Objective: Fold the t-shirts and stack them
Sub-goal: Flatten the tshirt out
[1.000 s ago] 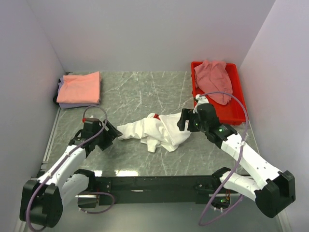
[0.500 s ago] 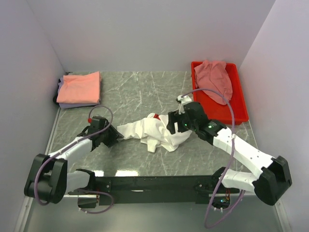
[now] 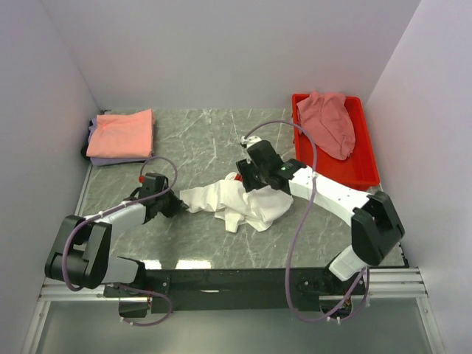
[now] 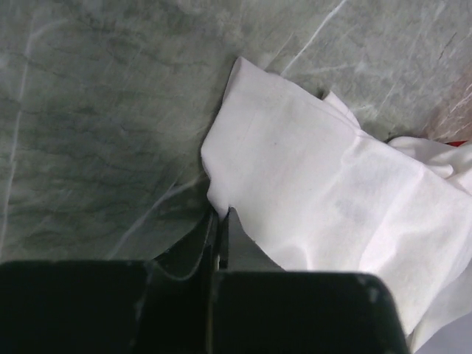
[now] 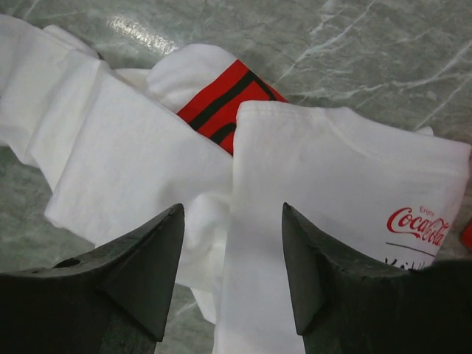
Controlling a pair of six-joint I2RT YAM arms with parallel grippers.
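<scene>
White t-shirt (image 3: 240, 203) lies crumpled mid-way across the bench (image 3: 199, 140), red print showing. Your left hand (image 3: 172, 205) is pressed together at the shirt's left edge, seemingly pinching the hem (the wrist view is tight). Your right hand (image 5: 232, 214) hangs spread above the cloth, gripping nothing. Salmon-orange t-shirt (image 3: 122, 133) sits folded on the lavender t-shirt (image 3: 110, 160), far left; dusty-pink t-shirt (image 3: 328, 122) is heaped in the red tray (image 3: 365, 173)

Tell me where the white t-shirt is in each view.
Top external: white t-shirt crumpled at the centre of the table.
Left wrist: right half of picture, its corner pinched by the shut left end effector.
Right wrist: fills most of the picture, below the open right end effector.
Shared landmark: its red print, only a sliver in the left wrist view.
</scene>
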